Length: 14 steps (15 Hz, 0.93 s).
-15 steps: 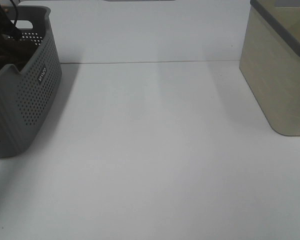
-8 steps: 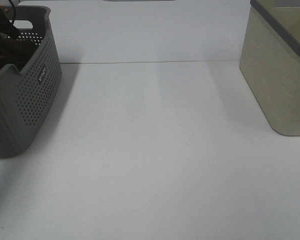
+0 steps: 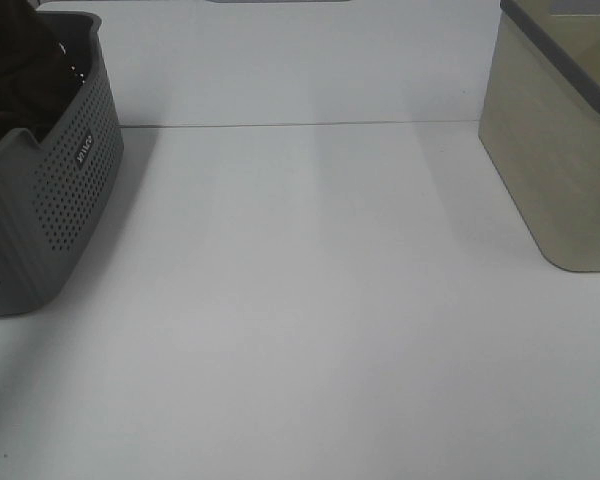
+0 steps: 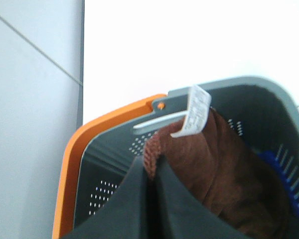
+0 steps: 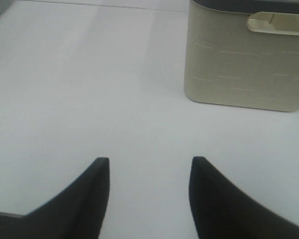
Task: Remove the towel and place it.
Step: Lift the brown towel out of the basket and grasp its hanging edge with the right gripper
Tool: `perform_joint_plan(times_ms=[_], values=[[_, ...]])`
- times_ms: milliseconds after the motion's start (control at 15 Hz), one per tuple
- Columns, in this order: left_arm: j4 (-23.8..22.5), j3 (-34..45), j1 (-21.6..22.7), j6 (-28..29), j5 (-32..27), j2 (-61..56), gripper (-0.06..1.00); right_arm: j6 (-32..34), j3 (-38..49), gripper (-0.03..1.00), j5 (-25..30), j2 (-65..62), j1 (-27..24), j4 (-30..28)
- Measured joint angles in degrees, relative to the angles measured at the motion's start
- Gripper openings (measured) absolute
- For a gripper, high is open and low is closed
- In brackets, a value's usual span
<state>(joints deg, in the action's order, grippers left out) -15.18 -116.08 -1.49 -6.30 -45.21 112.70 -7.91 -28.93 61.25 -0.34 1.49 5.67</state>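
In the left wrist view, the dark brown towel (image 4: 224, 174) bulges up out of the grey perforated basket (image 4: 249, 94), with its white tag (image 4: 197, 112) sticking up at the top edge. My left gripper (image 4: 150, 167) is shut on a hemmed edge of the towel. In the exterior high view the basket (image 3: 60, 200) stands at the far left, and a dark mass (image 3: 20, 60) rises in it; I cannot tell towel from arm there. My right gripper (image 5: 149, 184) is open and empty over the white table, out of the exterior view.
A beige bin (image 3: 560, 150) with a grey rim stands at the right, also in the right wrist view (image 5: 239, 64). A blue cloth (image 4: 284, 164) lies in the basket beside the towel. An orange rim (image 4: 70, 164) shows behind the basket. The white table (image 3: 310, 300) spreads between basket and bin.
In the exterior view a dark mass has risen in the basket and now hides the cables and the handle slot seen before. Nothing else moved.
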Motion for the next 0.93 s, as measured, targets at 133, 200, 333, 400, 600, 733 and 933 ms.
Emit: perform_joint_plan(times_ms=[133, 200, 333, 400, 600, 733, 933], values=[[4.7, 0.0, -0.8, -4.41, 0.4, -4.35, 0.0, 0.0, 0.0, 0.48, 0.0, 0.0, 0.0, 0.0], [6.36, 0.0, -2.06, -6.42, 0.4, -6.47, 0.0, 0.0, 0.0, 0.48, 0.0, 0.0, 0.0, 0.0], [7.68, 0.0, -6.19, -8.71, 0.4, -9.4, 0.0, 0.0, 0.0, 0.48, 0.0, 0.0, 0.0, 0.0], [7.96, 0.0, -8.37, -9.34, 0.17, -10.43, 0.0, 0.0, 0.0, 0.48, 0.0, 0.0, 0.0, 0.0], [8.25, 0.0, -15.18, -10.31, -0.86, -12.32, 0.0, 0.0, 0.0, 0.48, 0.0, 0.0, 0.0, 0.0], [8.25, 0.0, -18.39, -10.37, -1.83, -12.55, 0.0, 0.0, 0.0, 0.48, 0.0, 0.0, 0.0, 0.0], [8.25, 0.0, -24.92, -11.63, -2.92, -13.24, 0.0, 0.0, 0.0, 0.48, 0.0, 0.0, 0.0, 0.0]])
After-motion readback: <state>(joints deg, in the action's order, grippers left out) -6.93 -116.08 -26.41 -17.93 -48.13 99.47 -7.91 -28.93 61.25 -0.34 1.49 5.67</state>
